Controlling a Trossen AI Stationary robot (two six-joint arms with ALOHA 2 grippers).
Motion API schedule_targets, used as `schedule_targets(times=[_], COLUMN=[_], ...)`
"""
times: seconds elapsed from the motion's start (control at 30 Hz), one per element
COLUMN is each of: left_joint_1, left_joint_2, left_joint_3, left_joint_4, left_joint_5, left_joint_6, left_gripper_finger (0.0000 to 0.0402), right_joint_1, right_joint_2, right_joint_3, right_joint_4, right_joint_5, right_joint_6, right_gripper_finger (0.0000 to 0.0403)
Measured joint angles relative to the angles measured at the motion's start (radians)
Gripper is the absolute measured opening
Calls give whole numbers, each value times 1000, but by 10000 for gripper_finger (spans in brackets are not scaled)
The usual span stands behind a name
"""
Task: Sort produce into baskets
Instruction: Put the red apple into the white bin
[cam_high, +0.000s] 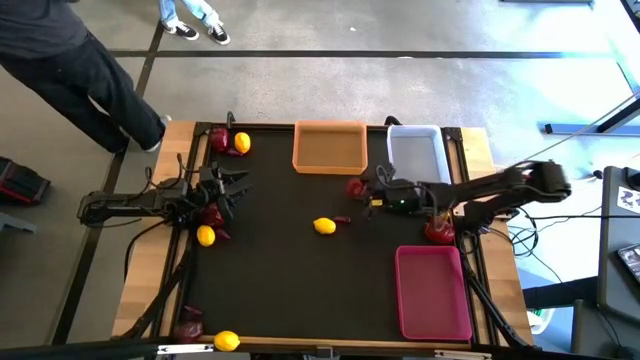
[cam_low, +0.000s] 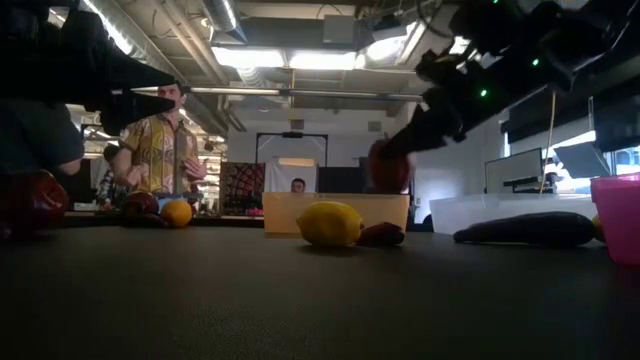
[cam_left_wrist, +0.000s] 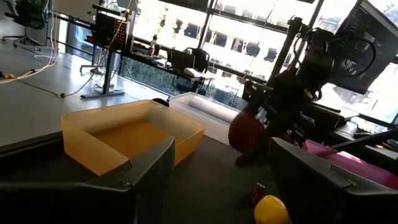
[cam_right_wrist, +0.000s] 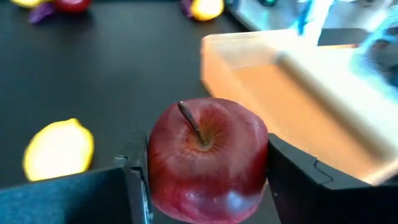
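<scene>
My right gripper is shut on a red apple just in front of the orange basket. The white basket stands to the right of the orange one, and the magenta basket is at the near right. My left gripper is open and empty at the table's left, above a red piece and a lemon. Another lemon lies mid-table with a small dark purple piece beside it. My right gripper pinches the apple's two opposite sides between its two fingers. The fingers come from the table's right, slanting down. The apple's stem shows on the side facing the wrist camera. In the low view the apple is lifted clear of the table.
A red apple and an orange citrus lie at the far left corner. A dark piece and a lemon lie at the near left. Another red apple lies under the right arm. A person stands beyond the far left corner.
</scene>
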Motion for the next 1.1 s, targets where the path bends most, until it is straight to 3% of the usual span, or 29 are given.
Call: schedule_targets(times=[0.17, 0.5, 1.1], left_joint_1=[0, 1, 2], left_joint_2=[0, 0, 0], left_joint_3=[0, 0, 0], left_joint_4=[0, 0, 0], left_joint_5=[-1, -9, -14], left_joint_6=[0, 6, 8], left_gripper_finger=[255, 255, 255], right_joint_1=[-16, -238, -701], right_joint_2=[-138, -321, -239], right_joint_3=[0, 0, 0], right_joint_4=[-136, -303, -296], right_joint_5=[111, 123, -116], right_joint_6=[-13, -50, -46], right_gripper_finger=[191, 191, 191])
